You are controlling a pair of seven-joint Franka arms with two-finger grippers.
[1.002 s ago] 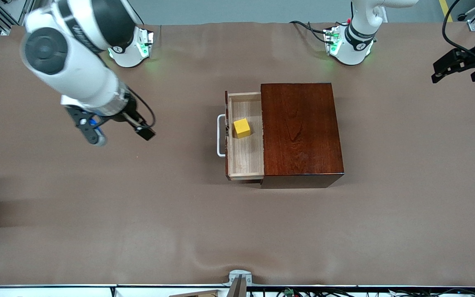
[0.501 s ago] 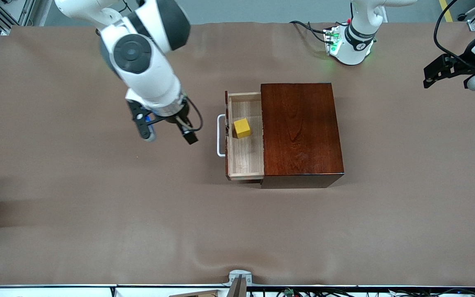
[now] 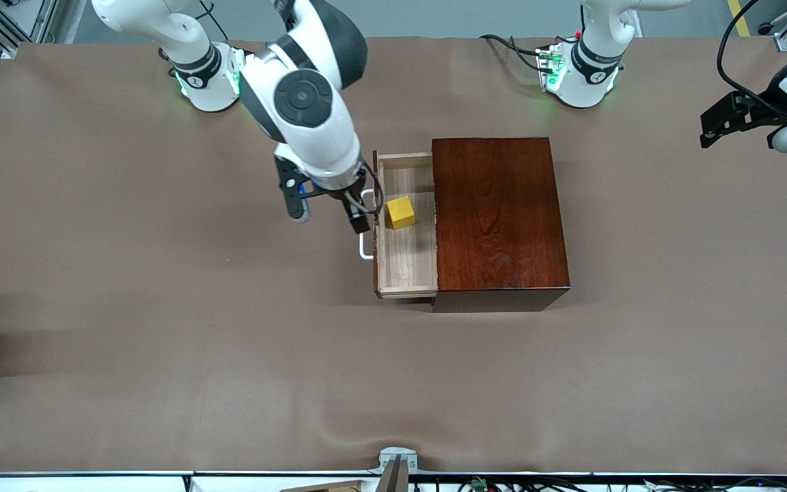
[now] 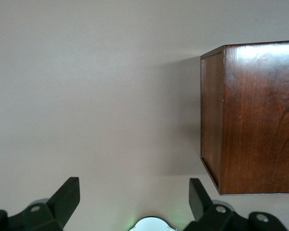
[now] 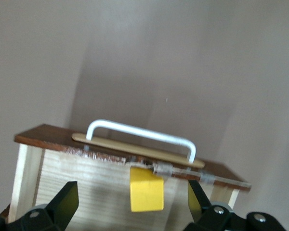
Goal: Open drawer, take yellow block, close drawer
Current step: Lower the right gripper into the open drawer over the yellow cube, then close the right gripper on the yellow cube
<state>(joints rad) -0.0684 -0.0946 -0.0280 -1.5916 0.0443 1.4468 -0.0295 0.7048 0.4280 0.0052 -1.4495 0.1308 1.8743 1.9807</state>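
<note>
Now the right tool (image 3: pixel 328 217), jaws wide and empty, has travelled across the table (image 3: pixel 161 307) to the handle (image 3: pixel 365 246) of the open drawer (image 3: pixel 407 266), ready to take the block (image 3: pixel 401 212) inside.

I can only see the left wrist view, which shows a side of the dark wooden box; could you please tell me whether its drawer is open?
Observer: Yes, the drawer is pulled out of the box toward the right arm's end of the table.
Operator: Thank you. Is the yellow block in it?
Observer: It is. The yellow block sits on the drawer's floor, close to the front panel that carries the handle.
Operator: And where is the right tool, please?
Observer: The right tool is open and empty, up in the air in front of the drawer, with one finger over the white handle.
</note>
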